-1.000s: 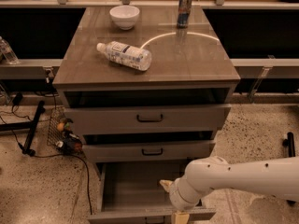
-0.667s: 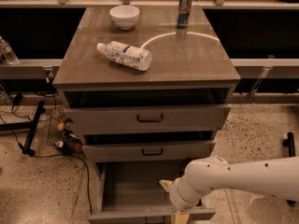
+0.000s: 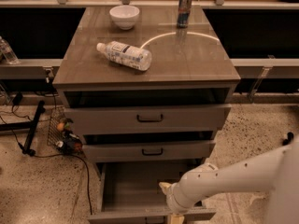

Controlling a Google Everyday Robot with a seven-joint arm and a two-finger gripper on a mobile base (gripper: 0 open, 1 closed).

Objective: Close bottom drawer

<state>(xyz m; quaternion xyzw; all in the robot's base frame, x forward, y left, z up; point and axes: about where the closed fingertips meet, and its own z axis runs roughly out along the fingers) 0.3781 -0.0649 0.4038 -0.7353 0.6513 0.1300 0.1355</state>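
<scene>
The bottom drawer (image 3: pixel 133 185) of the grey-brown cabinet stands pulled far out, its deep grey box open to view. Its narrow front (image 3: pixel 121 215) runs along the lower edge of the view, and its handle is cut off there. My white arm reaches in from the right. The gripper (image 3: pixel 174 217) hangs down at the drawer front, right of its middle, and only its lower finger tip is cut off by the edge of the view.
The middle drawer (image 3: pixel 149 150) and the top drawer (image 3: pixel 149 118) are each pulled out a little. On the cabinet top lie a plastic bottle (image 3: pixel 125 55), a white bowl (image 3: pixel 124 16) and a can (image 3: pixel 184 9). Cables and a wire basket (image 3: pixel 63 134) sit on the floor at the left.
</scene>
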